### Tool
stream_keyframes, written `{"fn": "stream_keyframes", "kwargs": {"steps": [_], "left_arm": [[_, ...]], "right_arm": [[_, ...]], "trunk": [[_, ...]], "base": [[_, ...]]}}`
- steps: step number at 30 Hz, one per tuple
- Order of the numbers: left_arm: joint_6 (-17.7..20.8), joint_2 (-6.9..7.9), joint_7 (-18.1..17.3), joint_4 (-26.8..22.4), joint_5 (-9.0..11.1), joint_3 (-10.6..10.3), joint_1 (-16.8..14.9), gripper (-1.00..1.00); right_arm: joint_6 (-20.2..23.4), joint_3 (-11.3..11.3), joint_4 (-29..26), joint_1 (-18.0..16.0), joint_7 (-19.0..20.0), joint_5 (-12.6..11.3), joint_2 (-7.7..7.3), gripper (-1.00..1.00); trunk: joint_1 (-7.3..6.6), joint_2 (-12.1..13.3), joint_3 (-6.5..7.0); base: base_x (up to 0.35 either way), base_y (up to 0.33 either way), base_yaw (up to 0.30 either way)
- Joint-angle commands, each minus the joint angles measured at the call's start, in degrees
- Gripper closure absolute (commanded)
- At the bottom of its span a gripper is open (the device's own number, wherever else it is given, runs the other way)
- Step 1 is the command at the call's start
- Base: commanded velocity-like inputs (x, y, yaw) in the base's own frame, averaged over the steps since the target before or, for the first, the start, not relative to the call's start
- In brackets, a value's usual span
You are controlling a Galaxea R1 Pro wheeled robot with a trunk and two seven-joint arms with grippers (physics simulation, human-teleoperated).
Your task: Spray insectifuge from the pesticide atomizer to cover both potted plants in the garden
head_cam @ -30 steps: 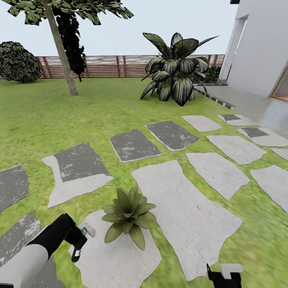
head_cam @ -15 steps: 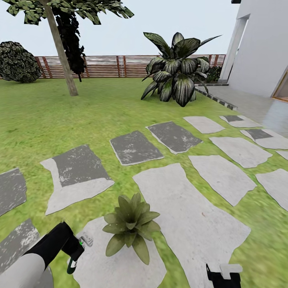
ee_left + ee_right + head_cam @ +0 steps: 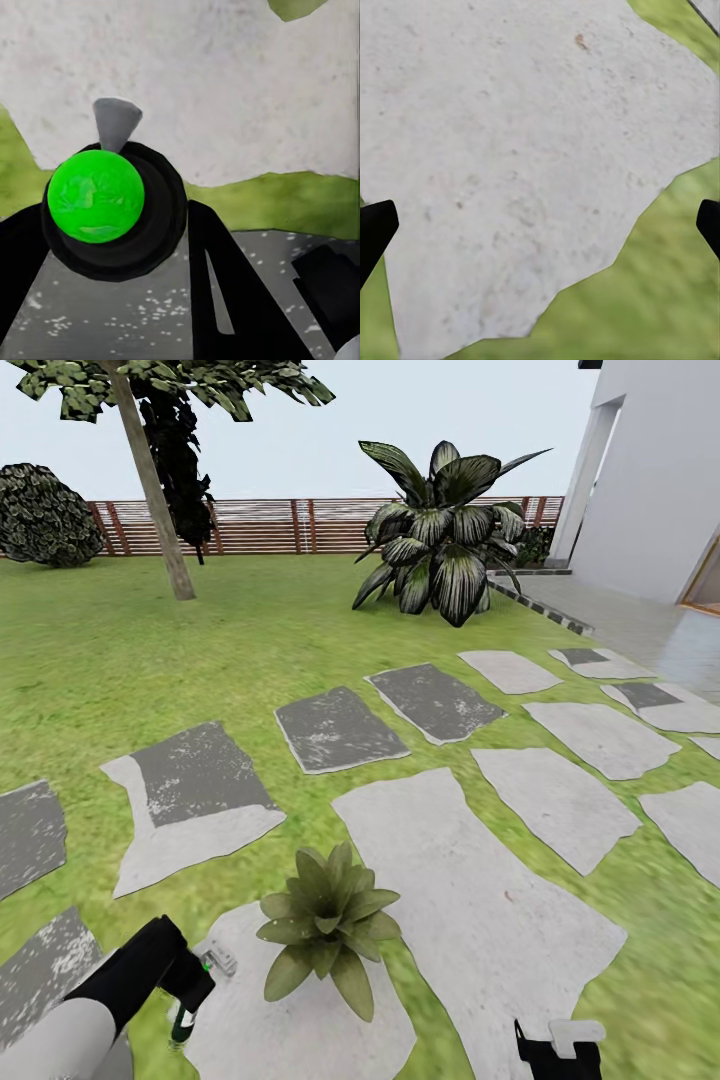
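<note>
Left hand (image 3: 190,985), black and matte, is clamped on the atomizer (image 3: 183,1020), a slim dark bottle with a pale grey spray head (image 3: 220,960) and a green mark, held low at the near left just beside the plant (image 3: 325,930). Against the frame half a second ago, the hand sits very slightly higher and nearer the plant; the rest of the scene has not shifted. In the left wrist view the atomizer (image 3: 112,206) appears end-on as a round black body with a glossy green dome and a grey conical nozzle, a black finger (image 3: 225,292) touching its side. The right hand (image 3: 540,225) is spread wide and empty, its black fingertips at the frame's opposite edges over a rough pale stone (image 3: 510,150). The plant is a low rosette of broad pointed green leaves standing on an irregular grey stepping stone (image 3: 300,1020). Similar flat stones, pale or dark-mottled, cross the lawn (image 3: 150,650). Beyond stand a striped-leaf bush (image 3: 440,540), a slanted trunk (image 3: 150,480), a slatted brown fence (image 3: 270,525) and a smooth white wall (image 3: 660,480).
</note>
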Motion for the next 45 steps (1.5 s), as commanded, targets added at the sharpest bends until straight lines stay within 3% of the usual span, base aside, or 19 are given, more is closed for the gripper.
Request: {"fn": "stream_keyframes", "kwargs": {"steps": [1, 6, 11, 14, 16, 17, 20, 22, 25, 29, 31, 33, 35, 38, 40, 41, 42, 45], "left_arm": [[0.17, -0.01, -0.44, -0.87, -0.55, -0.21, -0.26, 1.00], [0.17, 0.65, -0.64, -4.37, -0.34, -0.10, -0.65, 1.00], [0.06, 0.68, -0.81, -3.99, -0.53, -0.69, -0.52, 1.00], [1.33, 0.44, -2.84, -4.51, -1.04, -2.22, -1.07, 1.00], [4.45, 0.24, -6.90, -4.75, -3.63, -4.90, -2.73, 1.00], [5.62, 0.11, -10.29, -4.79, -5.86, -6.42, -4.04, 1.00], [6.45, 0.17, -18.74, -4.83, -11.28, -7.98, -5.38, 1.00], [6.51, 0.50, -20.72, -4.90, -13.50, -7.83, -5.49, 1.00], [6.59, 0.46, -21.08, -4.92, -13.93, -7.24, -5.51, 1.00], [6.81, 0.10, -19.30, -5.08, -13.76, -5.22, -5.78, 1.00], [6.91, -0.06, -16.55, -6.49, -13.64, -1.92, -5.91, 1.00], [6.91, -0.14, -15.24, -7.04, -13.72, -0.33, -5.74, 1.00], [6.88, -0.19, -14.43, -7.20, -13.99, 0.19, -5.36, 1.00], [6.83, -0.81, -9.50, -5.71, -13.44, 0.45, -5.17, 1.00], [6.78, -1.67, -6.50, -4.27, -12.62, 0.48, -5.15, 1.00], [6.71, -3.11, -2.95, -2.92, -11.83, 0.49, -5.11, 1.00], [6.71, -3.45, -1.40, -2.70, -11.60, 0.49, -5.08, 1.00], [6.68, -3.43, 0.77, -2.52, -10.67, 0.55, -5.06, 1.00]], "right_arm": [[-0.19, -0.23, 0.08, -0.06, -0.33, 0.62, 0.00, -1.00], [-0.18, -0.23, 0.08, -0.06, -0.33, 0.63, 0.00, -1.00], [-0.19, -0.23, 0.08, -0.08, -0.33, 0.64, 0.00, -1.00], [-0.19, -0.23, 0.08, -0.05, -0.33, 0.65, 0.00, -1.00], [-0.19, -0.23, 0.08, -0.06, -0.33, 0.68, 0.00, -1.00], [-0.19, -0.23, 0.08, -0.06, -0.30, 0.69, 0.00, -1.00], [-0.18, -0.23, 0.08, -0.08, -0.25, 0.69, 0.00, -1.00], [-0.18, -0.23, 0.08, -0.06, -0.25, 0.69, 0.00, -1.00], [-0.19, -0.23, 0.08, -0.08, -0.24, 0.69, 0.00, -1.00], [-0.21, -0.23, 0.08, -0.08, -0.24, 0.69, 0.00, -1.00], [-0.19, -0.23, 0.08, -0.06, -0.24, 0.69, 0.00, -1.00], [-0.18, -0.23, 0.08, -0.06, -0.24, 0.69, 0.00, -1.00], [-0.20, -0.23, 0.08, -0.07, -0.24, 0.69, 0.00, -1.00], [-0.22, -0.23, 0.08, -0.05, -0.24, 0.69, 0.15, -1.00], [-0.19, -0.23, 0.08, -0.07, -0.24, 0.69, 0.15, -1.00], [-0.18, -0.23, 0.08, -0.06, -0.26, 0.69, 0.14, -1.00], [-0.18, -0.23, 0.08, -0.07, -0.25, 0.69, 0.16, -1.00], [-0.18, -0.23, 0.08, -0.06, -0.25, 0.69, 0.16, -1.00]], "trunk": [[-0.01, -0.02, -0.05], [-0.01, -0.02, -0.05], [-0.01, -0.02, -0.05], [-0.01, -0.02, -0.05], [-0.01, -0.02, -0.05], [-0.01, -0.02, -0.05], [-0.01, -0.02, -0.05], [-0.01, -0.02, -0.05], [-0.01, -0.02, -0.05], [-0.01, -0.02, -0.05], [-0.01, -0.02, -0.05], [-0.01, -0.02, -0.05], [-0.01, -0.02, -0.05], [-0.01, -0.02, -0.05], [-0.01, -0.02, -0.05], [-0.01, -0.02, -0.05], [-0.01, -0.02, -0.05], [-0.01, -0.02, -0.05]], "base": [[0.000, 0.000, 0.000], [0.000, 0.000, 0.000], [0.000, 0.000, 0.000], [0.000, 0.000, 0.000], [0.000, 0.000, 0.000], [0.000, 0.000, 0.000], [0.000, 0.000, 0.000], [0.000, 0.000, 0.000], [0.000, 0.000, 0.000], [0.000, 0.000, 0.000], [0.000, 0.000, 0.000], [0.000, 0.000, 0.000], [0.000, 0.000, 0.000], [0.000, 0.000, 0.000], [0.000, 0.000, 0.000], [0.000, 0.000, 0.000], [0.000, 0.000, 0.000], [0.000, 0.000, 0.000]]}}
